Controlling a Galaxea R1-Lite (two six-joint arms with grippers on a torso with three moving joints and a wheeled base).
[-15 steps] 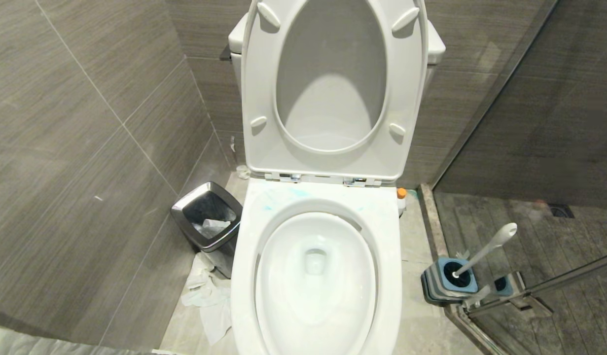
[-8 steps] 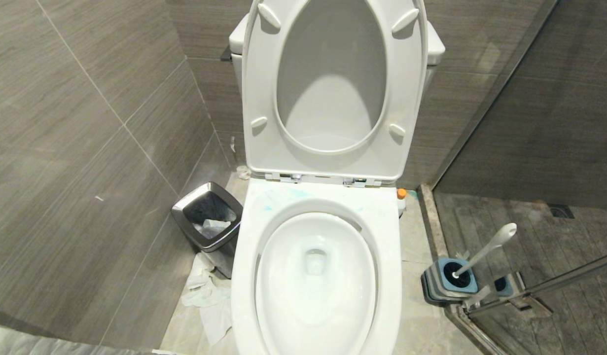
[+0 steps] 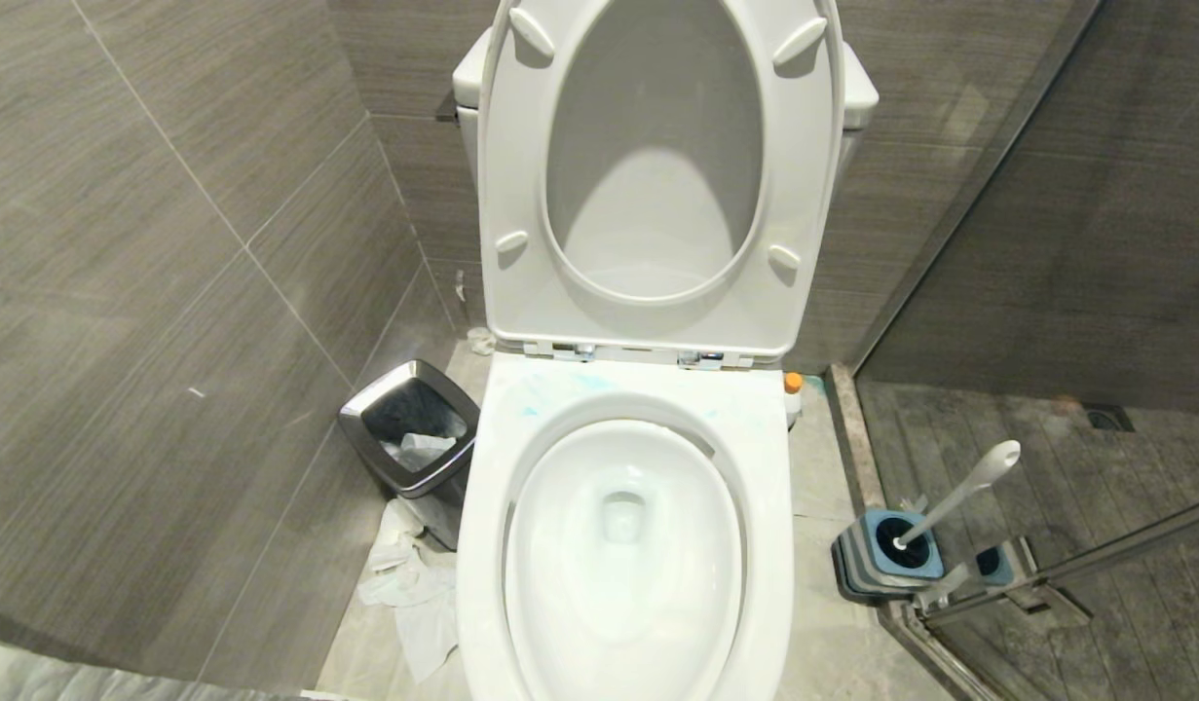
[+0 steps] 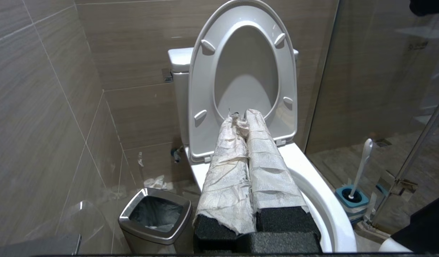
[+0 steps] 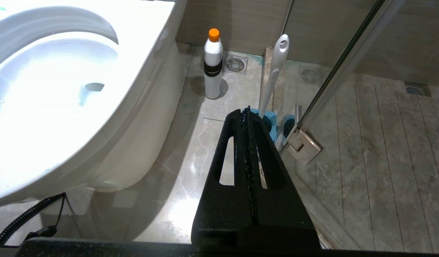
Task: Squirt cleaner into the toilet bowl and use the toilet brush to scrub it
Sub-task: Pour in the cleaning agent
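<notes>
The white toilet bowl (image 3: 482,545) fills the middle of the head view, its seat and lid raised, with faint turquoise smears on the back rim. The cleaner (image 5: 213,64), a whitish bottle with an orange cap (image 3: 793,382), stands on the floor to the bowl's right. The toilet brush (image 3: 959,492) leans in its blue-and-grey holder (image 3: 877,560) by the glass door. My left gripper (image 4: 240,114), fingers wrapped in white paper, is shut and empty, held near the bowl's front left rim. My right gripper (image 5: 245,111) is shut and empty, well above the floor short of the holder (image 5: 268,121).
A steel-rimmed waste bin (image 3: 412,428) stands left of the bowl, with crumpled paper (image 3: 409,584) on the floor beside it. A glass shower door with a metal hinge (image 5: 304,144) closes off the right side. A tiled wall runs along the left.
</notes>
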